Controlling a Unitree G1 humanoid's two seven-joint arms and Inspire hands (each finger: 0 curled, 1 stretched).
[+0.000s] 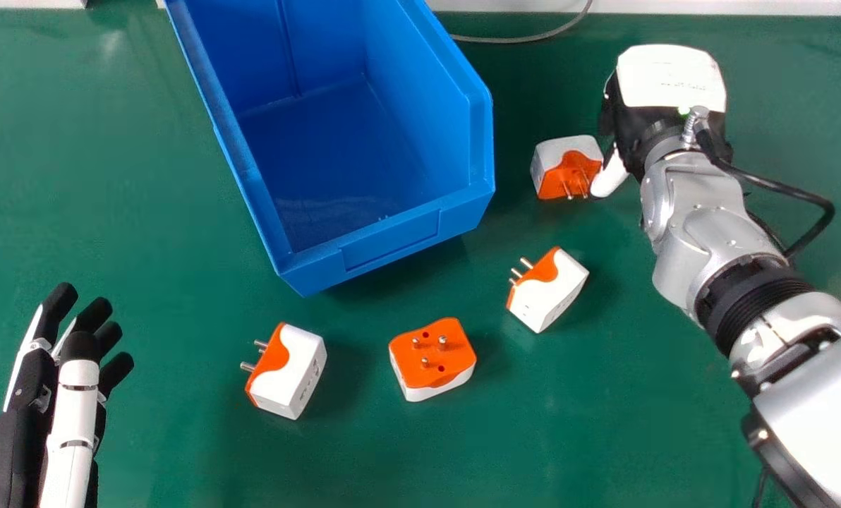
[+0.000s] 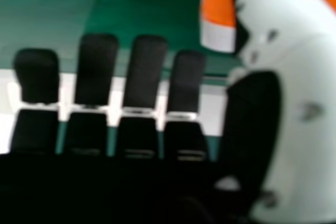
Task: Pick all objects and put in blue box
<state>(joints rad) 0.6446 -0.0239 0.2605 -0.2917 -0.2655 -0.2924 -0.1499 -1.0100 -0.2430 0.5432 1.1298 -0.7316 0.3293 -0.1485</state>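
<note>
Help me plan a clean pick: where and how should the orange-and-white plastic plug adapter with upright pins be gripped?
Probably pinch the adapter across opposite side walls, coming from above: its orange face is up with three metal pins standing from it, so the sides look safest.

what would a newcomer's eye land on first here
Probably the big open blue box at the top centre of the head view, standing on a green table. Next, four orange-and-white plug adapters: one right of the box beside the robot's right hand, and three spread in front of the box.
</note>
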